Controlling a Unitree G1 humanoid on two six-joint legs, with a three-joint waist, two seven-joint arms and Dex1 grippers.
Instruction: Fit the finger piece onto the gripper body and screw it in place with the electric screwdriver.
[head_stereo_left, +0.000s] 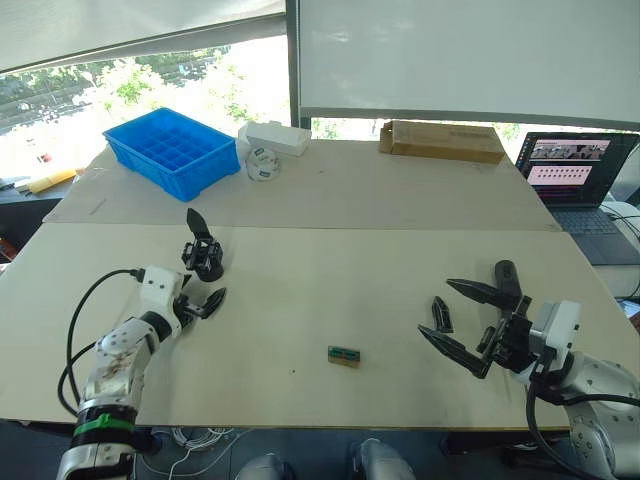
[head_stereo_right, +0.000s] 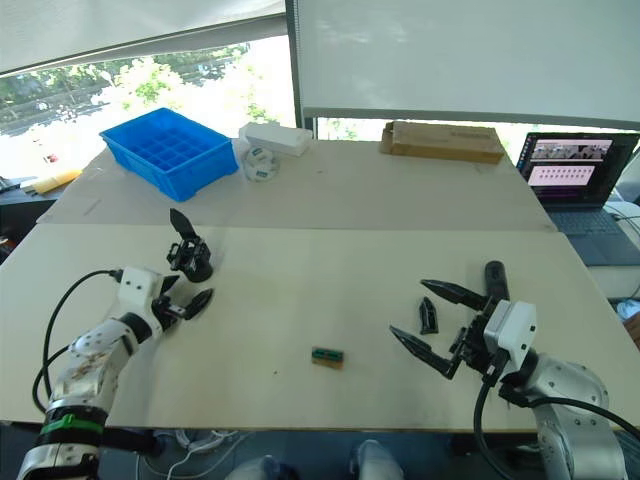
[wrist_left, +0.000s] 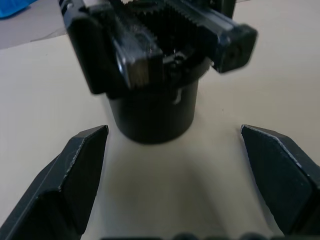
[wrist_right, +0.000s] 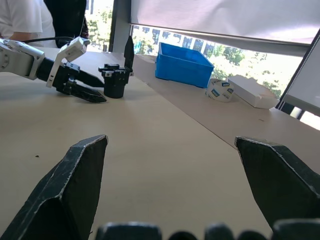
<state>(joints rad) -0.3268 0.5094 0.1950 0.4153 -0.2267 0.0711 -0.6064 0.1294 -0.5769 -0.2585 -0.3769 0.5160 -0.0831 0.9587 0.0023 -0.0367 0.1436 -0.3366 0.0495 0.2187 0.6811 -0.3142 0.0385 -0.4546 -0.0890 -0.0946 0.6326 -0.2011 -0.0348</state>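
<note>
On pale table by bright windows: gripper body, blue bin.

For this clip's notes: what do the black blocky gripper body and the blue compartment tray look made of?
The black blocky gripper body looks like matte moulded plastic: dull black surfaces, rounded edges and a toothed rack across its top, though metal parts can't be ruled out. The blue compartment tray looks like rigid moulded plastic: uniform saturated colour, thin walls and a grid of dividers.

We see a pale table carrying a blue bin, white box and tape roll upper left, cardboard box top, gripper body left, green block centre, finger piece and screwdriver right.
</note>
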